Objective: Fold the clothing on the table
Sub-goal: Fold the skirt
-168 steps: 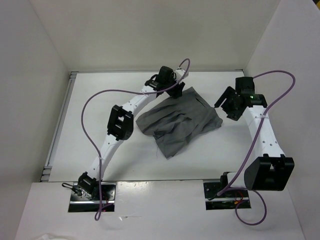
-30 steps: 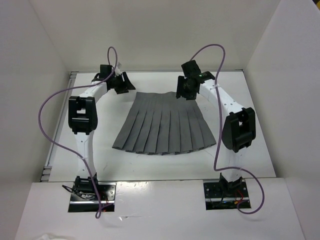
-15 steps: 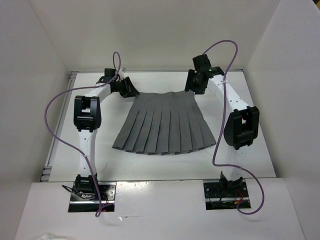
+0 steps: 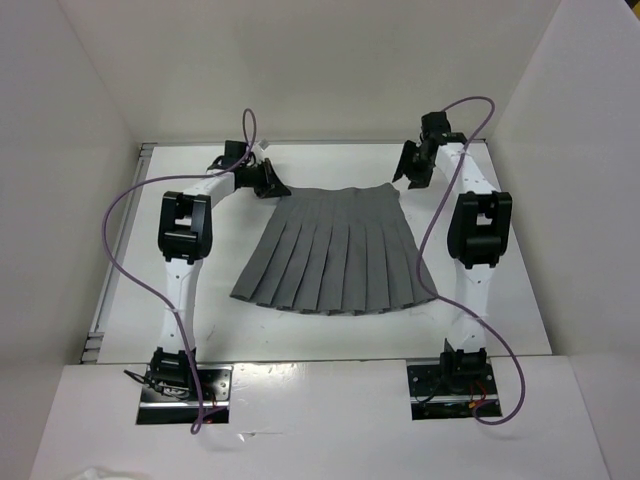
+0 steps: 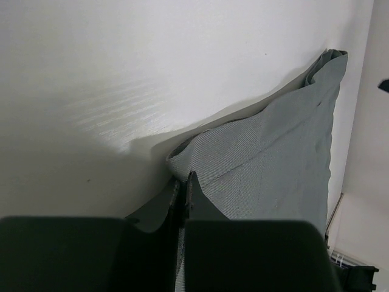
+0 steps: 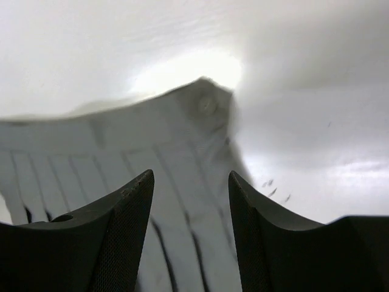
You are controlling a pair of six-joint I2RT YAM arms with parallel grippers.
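1. Lying flat and spread out on the plain white rectangular table point(image 4: 520, 300), the mid-grey pleated fabric skirt point(image 4: 335, 250) sits mid-table between the two white-and-black arms point(image 4: 185, 225). Its narrow waistband is at the far side and its wide hem faces their bases. I judge that this lay-out makes a first fold easy.
2. The left gripper point(image 5: 184, 182) is at the far left corner of the waistband with its fingers closed together on the cloth's edge (its wrist view shows the doubled corner running into the pinch). This is presumably so the corner can be lifted and carried over.
3. The right gripper point(image 6: 190, 182) hovers over the opposite waistband corner. Its fingers are spread apart and hold nothing; the cloth is visible below the gap. It looks lined up for a matching pinch, so that both corners could travel together and keep the fold square.
4. Counted, there is one skirt, one table, two arms and two grippers (one gripping, one not). Two thin purple cables point(image 4: 470, 100) loop above the arms. I cannot count the skirt's pleats with certainty from the top view.
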